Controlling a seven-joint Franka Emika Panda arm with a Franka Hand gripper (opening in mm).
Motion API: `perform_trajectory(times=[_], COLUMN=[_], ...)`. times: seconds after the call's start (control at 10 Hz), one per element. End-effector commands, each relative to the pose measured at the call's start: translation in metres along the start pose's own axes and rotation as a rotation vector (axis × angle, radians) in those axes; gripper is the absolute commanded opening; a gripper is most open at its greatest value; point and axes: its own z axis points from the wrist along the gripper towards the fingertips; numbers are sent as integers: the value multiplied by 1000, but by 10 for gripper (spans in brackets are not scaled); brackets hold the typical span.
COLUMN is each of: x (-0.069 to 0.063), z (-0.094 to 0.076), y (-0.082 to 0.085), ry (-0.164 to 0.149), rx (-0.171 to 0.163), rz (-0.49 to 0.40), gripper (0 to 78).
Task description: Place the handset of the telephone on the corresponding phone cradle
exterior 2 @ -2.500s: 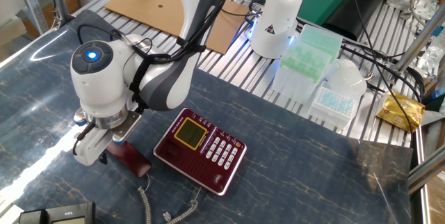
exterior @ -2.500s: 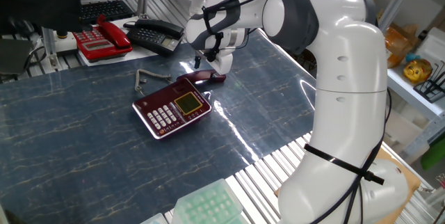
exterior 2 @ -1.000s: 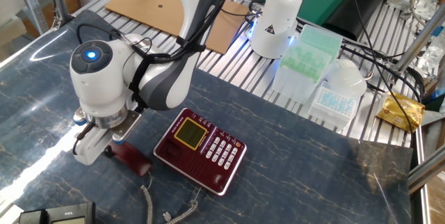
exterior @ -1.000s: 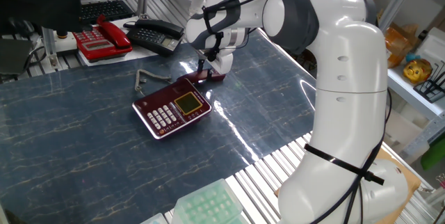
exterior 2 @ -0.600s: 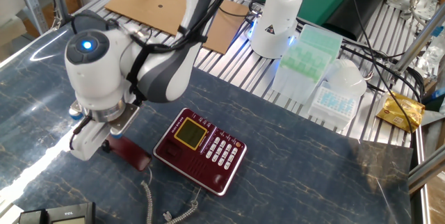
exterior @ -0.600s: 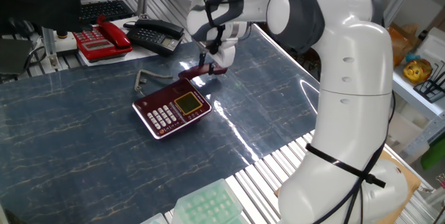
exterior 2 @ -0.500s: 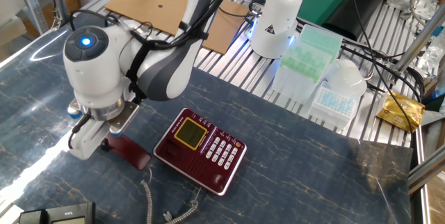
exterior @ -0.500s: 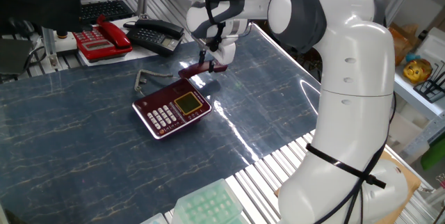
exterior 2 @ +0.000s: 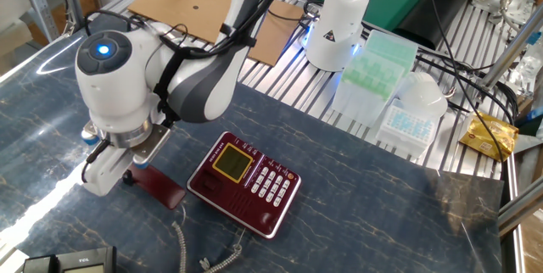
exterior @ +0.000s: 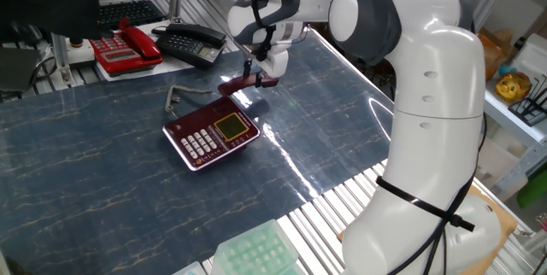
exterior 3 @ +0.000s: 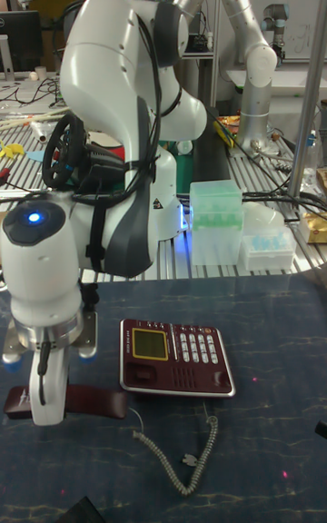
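The dark red handset [exterior: 237,88] [exterior 2: 159,186] [exterior 3: 87,402] hangs a little above the table, just beyond the telephone's screen end. My gripper [exterior: 253,76] [exterior 2: 130,175] [exterior 3: 42,399] is shut on it near the middle. The telephone [exterior: 213,134] [exterior 2: 245,185] [exterior 3: 173,357] lies flat, with white keys and a yellow screen. Its phone cradle [exterior: 196,114] [exterior 2: 232,212] [exterior 3: 173,384], the long bare strip on the cord side, has nothing in it. The grey coiled cord [exterior: 183,95] [exterior 2: 181,246] [exterior 3: 184,456] trails on the table.
A bright red phone [exterior: 126,47] and a black phone [exterior: 191,43] stand at the table's far edge. Green and clear tip-box racks [exterior 2: 373,61] [exterior 3: 216,221] sit on the slatted bench beside the robot base. A brown cardboard sheet [exterior 2: 204,6] lies beyond the table.
My gripper came down onto the handset, shut on it, and has lifted it off the table and moved it slightly away from the telephone. In the last half second it was still rising.
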Motion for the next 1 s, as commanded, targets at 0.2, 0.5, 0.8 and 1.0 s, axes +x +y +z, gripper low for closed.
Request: perform_trajectory(times=[0.2, 0.5, 0.8, 1.0], x=[23, 31, 47, 60], z=[-52, -59, -66, -64], y=[17, 8, -4, -9], ry=[11, 25, 30, 22], rx=[-9, -10, -16, -15], rz=[32, 12, -17, -13], gripper=[13, 13, 13, 13])
